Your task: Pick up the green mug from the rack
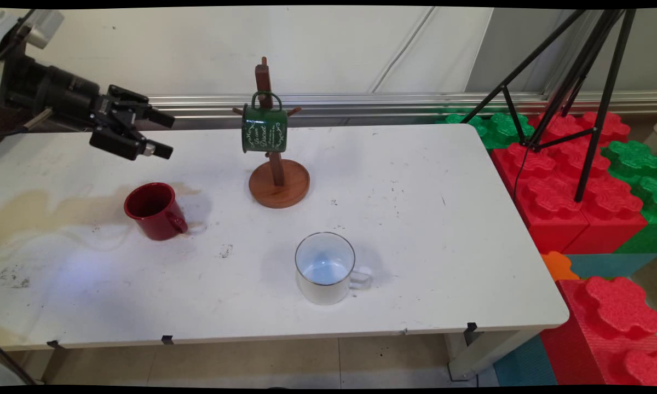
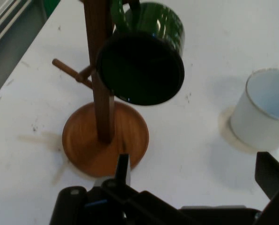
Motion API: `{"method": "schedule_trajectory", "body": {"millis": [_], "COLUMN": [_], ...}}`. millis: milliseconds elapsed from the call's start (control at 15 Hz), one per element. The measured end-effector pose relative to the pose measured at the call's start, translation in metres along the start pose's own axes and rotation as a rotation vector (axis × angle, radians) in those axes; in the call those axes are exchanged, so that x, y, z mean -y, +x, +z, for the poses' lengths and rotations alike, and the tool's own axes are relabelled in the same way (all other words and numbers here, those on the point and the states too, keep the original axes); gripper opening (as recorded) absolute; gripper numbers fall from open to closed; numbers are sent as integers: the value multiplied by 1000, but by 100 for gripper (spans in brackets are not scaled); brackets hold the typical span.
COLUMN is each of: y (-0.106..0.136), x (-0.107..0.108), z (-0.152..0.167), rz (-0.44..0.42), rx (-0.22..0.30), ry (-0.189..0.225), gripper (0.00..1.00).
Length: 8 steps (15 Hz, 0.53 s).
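Clearly open hand (image 1: 163, 133), empty, above table (image 1: 416, 230)

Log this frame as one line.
gripper: open, empty, raised left of stand | green mug: hung on wooden stand | red mug, white mug: upright on table

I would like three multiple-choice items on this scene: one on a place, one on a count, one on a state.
1. Where is the green mug?
A. lying on the table
B. hanging on the wooden mug stand
C. inside the white mug

2. How many mugs are in view?
A. two
B. three
C. four

3. How is the gripper?
A. open, holding nothing
B. shut on the red mug
C. shut on the stand

Answers:
1 B, its handle hangs over a peg.
2 B, green, red mug and white mug.
3 A, its fingers stand apart in the air.
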Motion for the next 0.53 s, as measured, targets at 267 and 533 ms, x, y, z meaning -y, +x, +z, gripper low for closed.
{"method": "schedule_trajectory", "body": {"millis": [267, 533], "y": [10, 18], "x": [2, 6], "z": [11, 28], "rz": [-32, -53], "rx": [-45, -77], "ry": [-3, -6], "gripper": [100, 100]}}
